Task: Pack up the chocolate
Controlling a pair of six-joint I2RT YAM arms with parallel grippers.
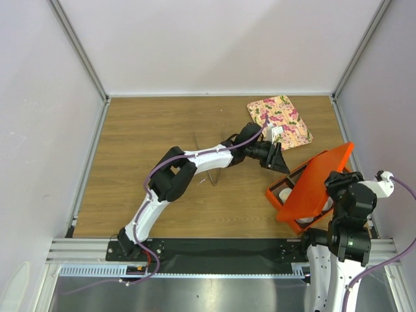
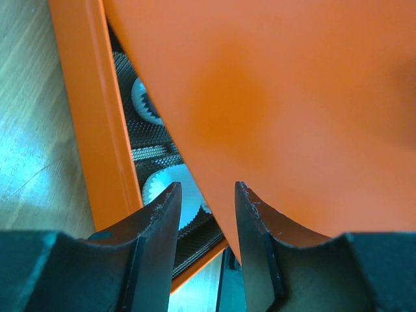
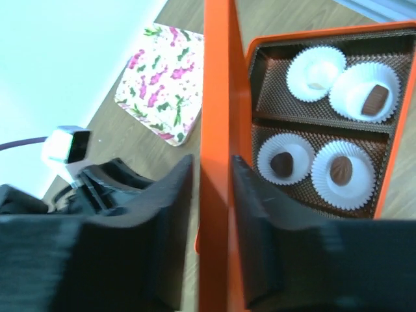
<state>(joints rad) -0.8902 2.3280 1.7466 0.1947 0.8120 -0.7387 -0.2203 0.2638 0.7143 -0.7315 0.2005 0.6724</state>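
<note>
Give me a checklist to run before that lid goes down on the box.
1. The right gripper straddles the orange lid at its edge: ok.
2. Its grip fully closed on the lid: cannot tell.
3. The left gripper open beside the lid: ok.
4. Three chocolates sit in paper cups inside the box: ok.
5. The fourth cup filled: cannot tell.
6. Lid level over the box: not ok, tilted.

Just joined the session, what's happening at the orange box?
The right gripper pinches the edge of the orange lid, holding it tilted up over the box. The left gripper hovers open beside the lid's other edge. Inside, three paper cups hold chocolate; a fourth looks nearly empty.
</note>
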